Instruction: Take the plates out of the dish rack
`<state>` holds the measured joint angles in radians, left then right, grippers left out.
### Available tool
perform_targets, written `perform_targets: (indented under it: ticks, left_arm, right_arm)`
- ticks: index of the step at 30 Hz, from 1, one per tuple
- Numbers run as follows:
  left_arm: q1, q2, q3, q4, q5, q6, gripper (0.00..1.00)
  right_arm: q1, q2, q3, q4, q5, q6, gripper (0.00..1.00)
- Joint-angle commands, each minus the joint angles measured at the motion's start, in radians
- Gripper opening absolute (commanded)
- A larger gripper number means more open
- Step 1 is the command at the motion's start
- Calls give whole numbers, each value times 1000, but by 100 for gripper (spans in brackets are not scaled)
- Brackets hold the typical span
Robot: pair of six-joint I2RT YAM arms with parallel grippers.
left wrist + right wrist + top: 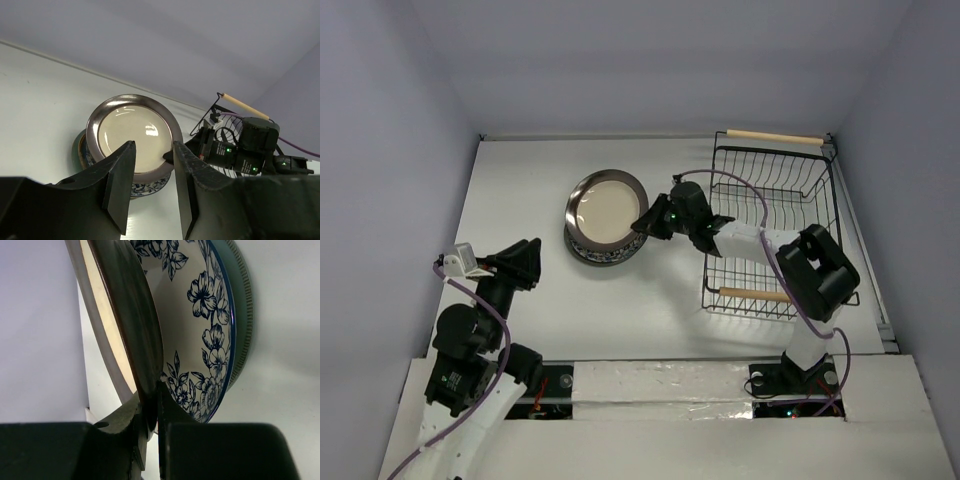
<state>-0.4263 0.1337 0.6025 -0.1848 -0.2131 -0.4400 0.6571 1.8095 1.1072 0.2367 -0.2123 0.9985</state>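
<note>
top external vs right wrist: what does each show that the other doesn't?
Top external only: the dish rack, with no plates visible in it, and the left end effector, off to the left of the plates.
Right wrist only: the right end effector clamped on the rim of the brown-rimmed plate, the blue flower pattern of the floral plate under it, and a teal plate beneath that.
Both: the brown-rimmed plate, tilted on top of the others and held by the right end effector.
</note>
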Motion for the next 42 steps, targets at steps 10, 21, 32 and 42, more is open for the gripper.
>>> perform_targets:
  ticks: [10, 21, 32, 42]
  left_arm:
    - [-6, 0, 19, 25, 6, -5, 34]
    - [-6, -22, 22, 21, 6, 0, 34]
    - [-6, -13, 25, 12, 6, -8, 37]
    - [-6, 4, 26, 10, 6, -5, 54]
  right_arm:
    - [50, -10, 62, 156, 8, 3, 24]
    - [68, -71, 0, 41, 108, -21, 41]
    - [111, -145, -1, -104, 244, -11, 100]
    - [131, -291, 42, -234, 274, -90, 100]
